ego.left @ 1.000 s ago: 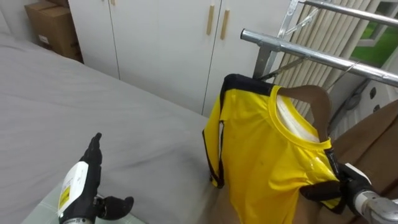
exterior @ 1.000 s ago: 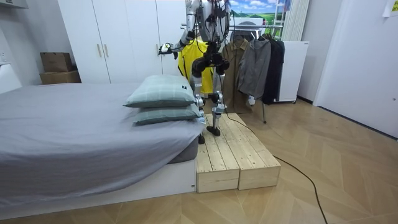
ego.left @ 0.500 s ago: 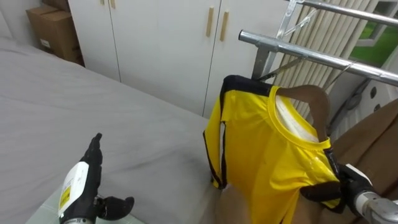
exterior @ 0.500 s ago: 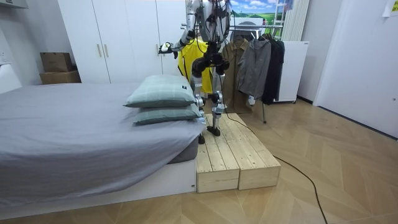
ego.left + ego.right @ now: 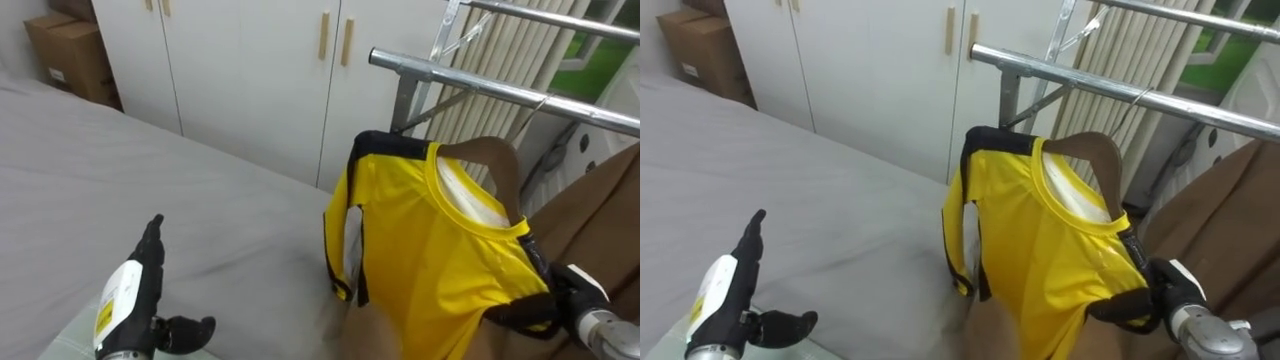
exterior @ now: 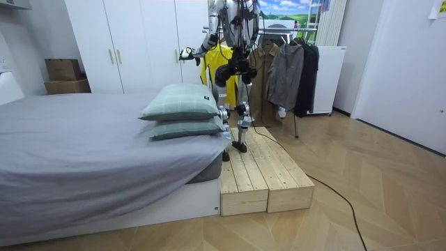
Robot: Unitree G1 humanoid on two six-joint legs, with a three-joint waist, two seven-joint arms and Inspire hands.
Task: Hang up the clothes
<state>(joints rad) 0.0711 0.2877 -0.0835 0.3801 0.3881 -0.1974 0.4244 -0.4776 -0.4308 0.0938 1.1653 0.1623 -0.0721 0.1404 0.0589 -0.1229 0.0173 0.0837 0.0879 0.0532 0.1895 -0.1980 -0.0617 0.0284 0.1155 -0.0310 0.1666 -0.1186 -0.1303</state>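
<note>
The head camera and the right hand have shifted since half a second ago: both eye views have slid a little toward the left, and the robot stands as before on the platform [image 6: 261, 174], a low step of pale bare planks between bed and rack.

The bed [image 5: 150, 170] is broad and flat under a smooth grey sheet with faint creases. Behind it is the wardrobe [image 5: 250, 80], plain white doors with slim upright wooden handles. The rack [image 5: 480, 85] is round, shiny metal tube, with one rail ending just above the shirt. In the room view dark jackets [image 6: 293, 66] hang from it.

A brown garment [image 5: 600, 220] of matte cloth hangs at the right, a rounded brown hanger rising from the shirt's collar. The shirt [image 5: 430, 260] is slick yellow fabric with black trim at shoulder and sleeve and a ribbed round neck showing white inside. It hangs up at the rack's end, below the rail. Whether its hanger sits on the rail cannot be told.

Two soft grey-green pillows [image 6: 182, 103] lie stacked on the bed's near end. A cardboard box [image 5: 65, 50] stands by the wardrobe.

The right hand [image 5: 565, 298] has its dark fingers loosening at the shirt's lower shoulder. The left hand [image 5: 135, 295] hovers over the bed, with fingers straight and thumb splayed aside, holding nothing.
</note>
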